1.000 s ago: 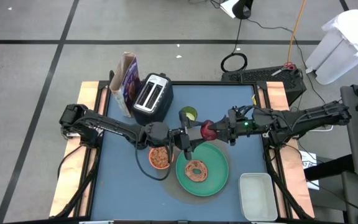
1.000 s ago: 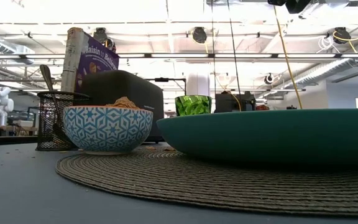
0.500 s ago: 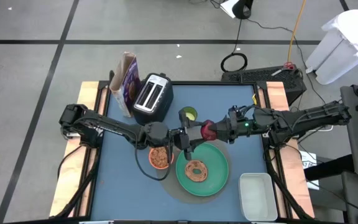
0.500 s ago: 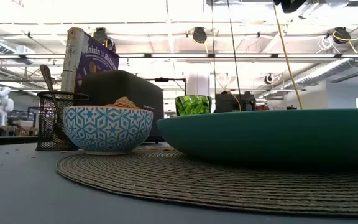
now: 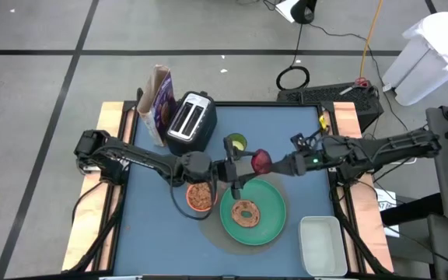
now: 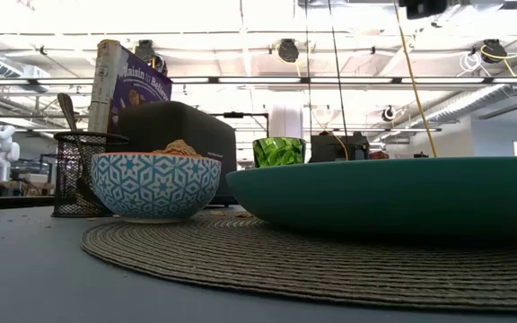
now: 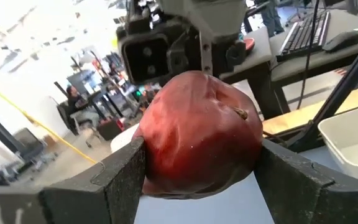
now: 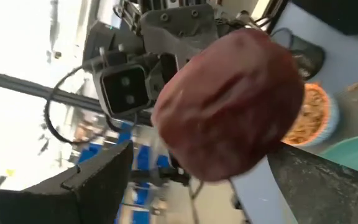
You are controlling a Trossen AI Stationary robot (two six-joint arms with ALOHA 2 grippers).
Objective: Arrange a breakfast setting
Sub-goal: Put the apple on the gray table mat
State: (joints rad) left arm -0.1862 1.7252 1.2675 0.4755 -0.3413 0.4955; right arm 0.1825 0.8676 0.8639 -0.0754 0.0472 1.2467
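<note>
A dark-red fruit (image 5: 260,161) is in the air above the far rim of the green plate (image 5: 271,225), between my two grippers. My left gripper (image 5: 253,164) reaches in from the left and is shut on the fruit (image 7: 197,134). My right gripper (image 5: 277,164) is open just to the fruit's right, with its fingers (image 8: 101,177) wide apart and the fruit (image 8: 229,106) close in front of them. A brown bagel (image 5: 246,211) lies on the plate. A bowl of cereal (image 5: 199,196) stands to the plate's left. The purple cereal box (image 5: 160,105) stands at the far left. A spoon (image 6: 68,112) stands in a black mesh holder (image 6: 83,175). My left gripper pinches the fruit between its two fingers, on two opposite sides (image 7: 151,155). The fingers (image 7: 120,180) lie about level and come from the table's left. The fruit is lifted clear of the table and the plate, with its stem (image 7: 241,113) showing on the upper side.
Plate and bowl (image 6: 155,184) stand on a round woven mat (image 6: 285,260). A toaster (image 5: 190,120) and a green glass (image 5: 236,142) stand behind them. A white tub (image 5: 321,245) sits at the near right corner.
My right gripper has let go of the fruit and drawn back a little toward the table's right edge. The fruit has stayed where it was, in my left gripper, which has kept still.
</note>
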